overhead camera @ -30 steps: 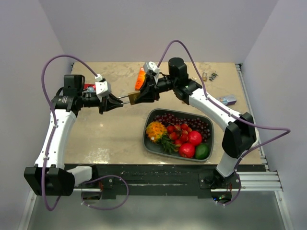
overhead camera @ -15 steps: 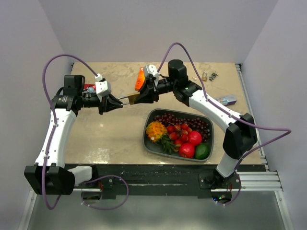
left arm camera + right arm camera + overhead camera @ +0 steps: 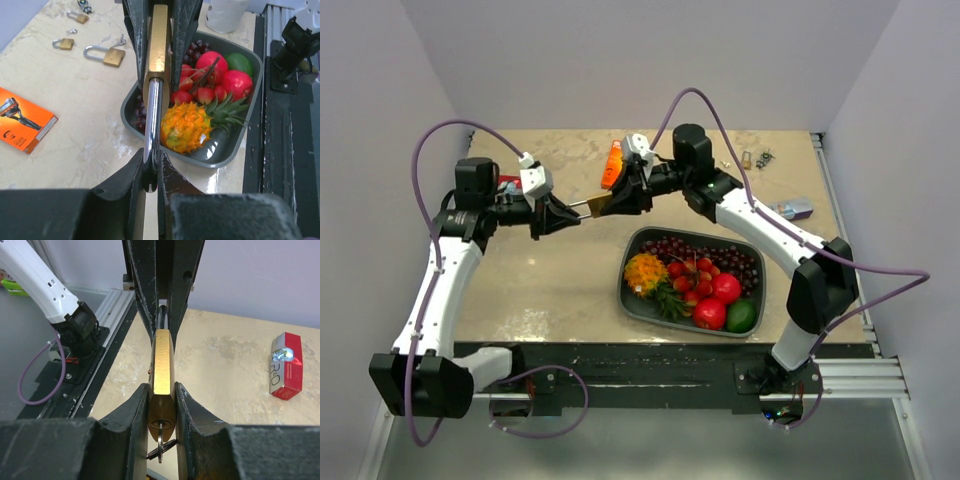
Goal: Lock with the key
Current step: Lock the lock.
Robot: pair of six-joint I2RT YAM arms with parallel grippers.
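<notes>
The left gripper's [image 3: 151,169] fingers [image 3: 127,180] are pinched onto the steel shackle [image 3: 152,115], gripping its curved end. Seen edge-on like this, it cannot be told whether the shackle is seated in the body or not. Facing it, the right gripper's [image 3: 162,390] fingers [image 3: 134,410] are clamped on the flat sides of the brass padlock [image 3: 162,357], one finger on each face. The key [image 3: 160,444] sits in the keyhole on the end of the body that faces the right wrist camera, hanging just past those fingers.

The padlock is off the table [image 3: 550,290]. It is held in the air between the two grippers, over the far half of the tabletop and a little left of its middle, with the body and shackle running in one line from one arm to the other.

Beneath and around it:
- A dark tray [image 3: 227,145] of fruit stands toward the near edge, right of the middle.
- An orange razor pack [image 3: 613,165] lies by the far edge, about midway along it.
- Spare padlocks [image 3: 107,54] are scattered toward the far right corner, well apart from the held one.
- A red box [image 3: 286,365] lies near the left edge, close by the left arm.
</notes>
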